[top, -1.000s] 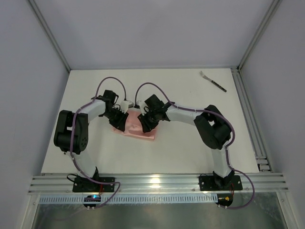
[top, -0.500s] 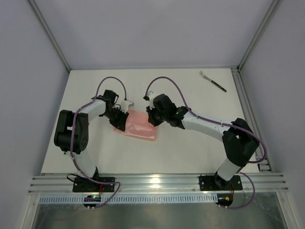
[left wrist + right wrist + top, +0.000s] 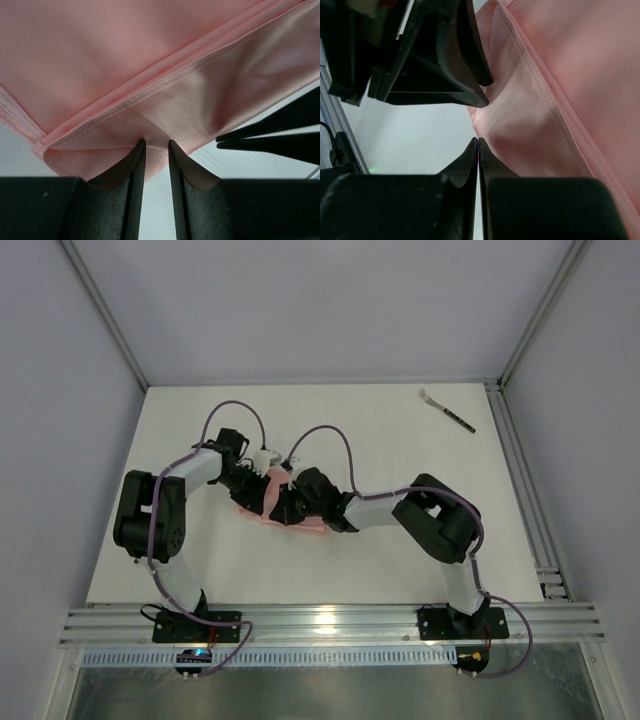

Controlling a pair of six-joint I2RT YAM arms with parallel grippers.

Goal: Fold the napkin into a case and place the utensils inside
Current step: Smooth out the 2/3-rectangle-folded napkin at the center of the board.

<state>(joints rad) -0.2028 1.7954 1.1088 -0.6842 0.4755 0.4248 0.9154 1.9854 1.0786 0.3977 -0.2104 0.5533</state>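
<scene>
Napkin (image 3: 125,50): folded, flat on the table (image 3: 400,550), left of centre in the top view, both arms over it. Left gripper (image 3: 156,150): jaws narrow, parted over the napkin's near hem, bottom centre of the left wrist view. Right gripper (image 3: 478,150): jaws closed tip to tip against the same hem, just beside the left fingers (image 3: 465,65). I cannot tell whether any cloth is caught between them. Fork (image 3: 447,410): upper right of the top view, well apart from the napkin.
</scene>
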